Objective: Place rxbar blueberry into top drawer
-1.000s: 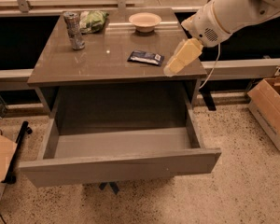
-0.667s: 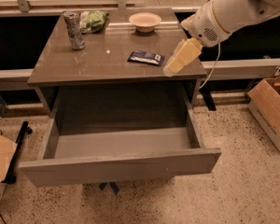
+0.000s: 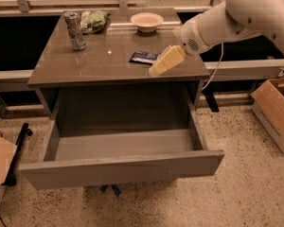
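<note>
We see a grey-brown table standing on a speckled floor in front of a low ledge. Its top drawer is pulled wide open toward us, showing a bare grey inside behind a plain flat front panel. The drawer is nearly as wide as the table itself.

From the upper right, the robot's white arm reaches down over the table's right rear corner, with a thin cable hanging below it. A cardboard box sits on the floor at the far right, well apart from the table.

The pale yellow gripper angles down and to the left, its tip low over the tabletop near the front right edge. We cannot tell whether it is clenched or released, and nothing shows in its grasp.

At the back of the table a shallow cream bowl stands near the middle, and a green bag lies to its left. A silver can stands upright just in front of the bag.

The dark-blue bar lies flat on the tabletop just beside the gripper, on its left, and outside the drawer.
</note>
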Available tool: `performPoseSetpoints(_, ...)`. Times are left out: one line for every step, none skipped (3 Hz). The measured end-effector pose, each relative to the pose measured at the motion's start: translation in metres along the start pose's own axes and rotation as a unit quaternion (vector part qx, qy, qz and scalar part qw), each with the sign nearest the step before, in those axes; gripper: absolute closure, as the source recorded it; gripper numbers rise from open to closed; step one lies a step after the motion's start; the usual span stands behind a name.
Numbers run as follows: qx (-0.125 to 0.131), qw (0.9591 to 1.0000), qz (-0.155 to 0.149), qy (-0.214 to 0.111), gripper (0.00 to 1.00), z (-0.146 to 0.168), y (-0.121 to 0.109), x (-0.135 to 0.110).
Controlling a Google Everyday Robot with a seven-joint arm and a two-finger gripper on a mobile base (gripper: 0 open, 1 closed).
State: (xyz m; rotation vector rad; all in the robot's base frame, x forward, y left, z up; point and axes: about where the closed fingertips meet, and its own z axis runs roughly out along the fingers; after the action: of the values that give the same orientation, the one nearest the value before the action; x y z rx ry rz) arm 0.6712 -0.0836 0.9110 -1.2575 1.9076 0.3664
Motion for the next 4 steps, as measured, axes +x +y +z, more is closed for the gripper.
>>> performPoseSetpoints(0.006, 0.9997, 0.014, -0.021, 0.00, 0.040, -0.019, 0.002)
performPoseSetpoints(0.010, 0.9989, 0.035, -0.029, 0.00, 0.072, -0.042, 0.008)
performPoseSetpoints(0.009, 0.9977, 0.058, -0.033, 0.00, 0.100, -0.065, 0.011)
performPoseSetpoints(0.003, 0.9959, 0.083, -0.036, 0.17, 0.122, -0.081, 0.016)
